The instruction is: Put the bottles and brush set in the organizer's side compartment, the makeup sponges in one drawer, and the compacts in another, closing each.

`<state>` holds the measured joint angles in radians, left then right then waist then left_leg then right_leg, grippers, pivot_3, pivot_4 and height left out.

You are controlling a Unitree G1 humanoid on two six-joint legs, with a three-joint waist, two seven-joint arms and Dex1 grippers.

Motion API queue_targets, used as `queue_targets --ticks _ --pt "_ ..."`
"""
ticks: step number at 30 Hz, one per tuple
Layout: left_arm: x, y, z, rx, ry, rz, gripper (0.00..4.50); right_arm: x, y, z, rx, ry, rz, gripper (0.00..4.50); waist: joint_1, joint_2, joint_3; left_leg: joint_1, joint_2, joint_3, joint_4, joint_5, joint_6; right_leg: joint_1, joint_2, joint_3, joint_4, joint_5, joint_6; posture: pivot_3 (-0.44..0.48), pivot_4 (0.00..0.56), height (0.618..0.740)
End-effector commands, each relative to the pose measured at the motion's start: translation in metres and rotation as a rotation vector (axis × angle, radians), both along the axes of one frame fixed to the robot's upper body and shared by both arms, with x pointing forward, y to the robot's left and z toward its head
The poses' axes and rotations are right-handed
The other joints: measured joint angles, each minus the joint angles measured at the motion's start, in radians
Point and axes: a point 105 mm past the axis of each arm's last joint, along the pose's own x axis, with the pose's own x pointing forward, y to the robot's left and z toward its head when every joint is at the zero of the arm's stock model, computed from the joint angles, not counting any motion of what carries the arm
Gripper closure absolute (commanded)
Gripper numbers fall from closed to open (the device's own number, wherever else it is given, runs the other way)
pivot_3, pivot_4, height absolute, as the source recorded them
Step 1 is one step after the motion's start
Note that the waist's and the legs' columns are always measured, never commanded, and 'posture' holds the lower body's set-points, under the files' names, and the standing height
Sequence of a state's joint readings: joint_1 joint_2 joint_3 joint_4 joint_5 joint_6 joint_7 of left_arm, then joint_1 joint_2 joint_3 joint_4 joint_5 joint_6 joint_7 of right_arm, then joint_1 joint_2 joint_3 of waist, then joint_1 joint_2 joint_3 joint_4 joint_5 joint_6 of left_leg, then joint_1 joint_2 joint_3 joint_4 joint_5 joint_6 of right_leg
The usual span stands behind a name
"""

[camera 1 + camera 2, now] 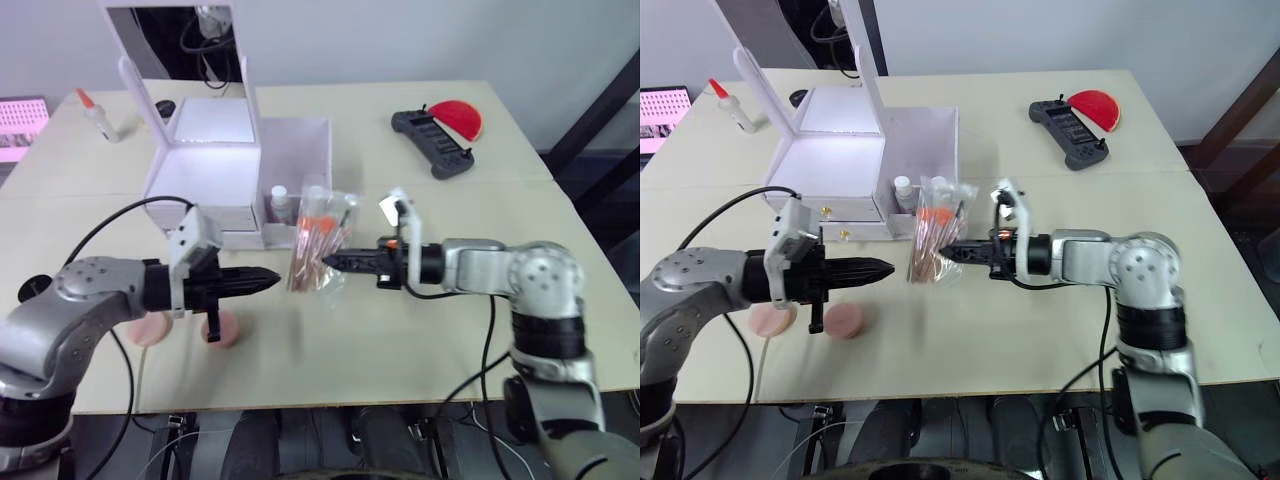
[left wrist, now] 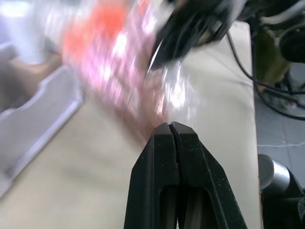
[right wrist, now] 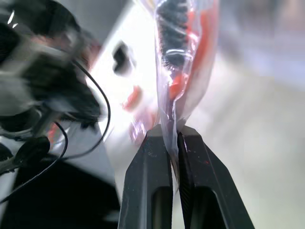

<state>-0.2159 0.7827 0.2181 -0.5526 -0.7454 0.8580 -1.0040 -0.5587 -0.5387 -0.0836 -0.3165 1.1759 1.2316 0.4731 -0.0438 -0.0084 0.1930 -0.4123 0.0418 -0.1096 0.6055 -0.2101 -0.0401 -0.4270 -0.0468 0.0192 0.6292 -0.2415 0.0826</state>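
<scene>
one right gripper [image 3: 173, 138] pinches the brush set [image 1: 318, 240]; left gripper [image 2: 171, 131] closed

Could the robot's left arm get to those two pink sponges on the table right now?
Probably yes. The left gripper, shut and empty, hangs just above the pink sponges, with nothing between them. The right gripper is busy pinching the brush set.

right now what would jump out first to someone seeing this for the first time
The clear plastic bag of orange-handled brushes stands out, pinched at its edge by the right gripper just in front of the white mirrored organizer. The left gripper, fingers shut on nothing, points at the bag from the other side, with two round pink makeup sponges on the table beneath its arm.
</scene>
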Motion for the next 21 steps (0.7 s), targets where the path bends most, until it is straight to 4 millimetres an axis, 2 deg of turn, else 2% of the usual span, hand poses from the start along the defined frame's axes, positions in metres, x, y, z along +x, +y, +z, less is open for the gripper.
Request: queue_targets --ticks 1,4,8,11,13,16,18,21 --pt "-0.004 0.009 0.016 -0.051 -0.072 0.033 4.50 -0.010 -0.005 0.034 0.032 -0.256 0.082 4.43 -0.002 0.000 0.000 0.000 0.000 0.001 0.001 0.000 0.000 0.000 0.000 0.000 0.000 0.000 0.000 0.000 0.150 0.740" --pt "-0.006 0.013 0.023 -0.125 -0.083 0.069 4.50 -0.003 -0.004 0.046 -0.014 -0.377 0.142 4.43 -0.003 0.000 0.002 0.001 0.000 0.002 0.002 0.000 0.000 0.000 -0.001 0.001 0.000 0.001 -0.001 0.000 0.150 0.740" --pt "-0.009 0.015 0.023 -0.174 -0.094 0.123 4.50 0.029 0.008 0.069 -0.057 -0.610 0.159 4.43 -0.008 -0.001 0.002 0.002 0.001 0.003 0.002 0.000 0.000 0.000 -0.001 0.002 0.000 0.001 -0.002 0.000 0.150 0.740" --pt "-0.011 0.018 0.020 -0.181 -0.101 0.175 4.50 0.052 0.020 0.092 -0.032 -0.714 0.166 4.43 -0.010 0.000 0.003 0.002 0.001 0.004 0.001 0.000 -0.001 0.000 -0.001 0.003 0.000 0.002 -0.002 0.000 0.150 0.740" --pt "-0.013 0.021 0.018 -0.187 -0.115 0.222 4.50 0.076 0.031 0.108 -0.035 -0.788 0.149 4.43 -0.015 0.000 0.004 0.002 0.001 0.004 0.000 0.000 -0.001 -0.001 0.000 0.003 0.001 0.004 -0.006 0.000 0.150 0.740" --pt "-0.016 0.022 0.017 -0.192 -0.125 0.262 4.50 0.097 0.043 0.122 -0.040 -0.843 0.149 4.43 -0.016 0.000 0.005 0.002 0.001 0.005 -0.001 0.000 -0.001 -0.002 0.000 0.004 0.001 0.004 -0.006 0.000 0.150 0.740" --pt "-0.018 0.023 0.016 -0.192 -0.128 0.287 4.50 0.109 0.047 0.125 -0.052 -0.865 0.139 4.43 -0.014 0.000 0.005 0.002 0.001 0.006 -0.002 0.001 -0.002 -0.002 0.000 0.004 0.001 0.004 -0.005 0.000 0.150 0.740" --pt "-0.020 0.027 0.014 -0.185 -0.130 0.324 4.50 0.122 0.051 0.116 -0.138 -0.885 0.131 4.43 -0.010 0.000 0.005 0.002 0.001 0.006 -0.004 0.001 -0.003 -0.002 0.000 0.004 0.000 0.004 -0.005 0.000 0.150 0.740"
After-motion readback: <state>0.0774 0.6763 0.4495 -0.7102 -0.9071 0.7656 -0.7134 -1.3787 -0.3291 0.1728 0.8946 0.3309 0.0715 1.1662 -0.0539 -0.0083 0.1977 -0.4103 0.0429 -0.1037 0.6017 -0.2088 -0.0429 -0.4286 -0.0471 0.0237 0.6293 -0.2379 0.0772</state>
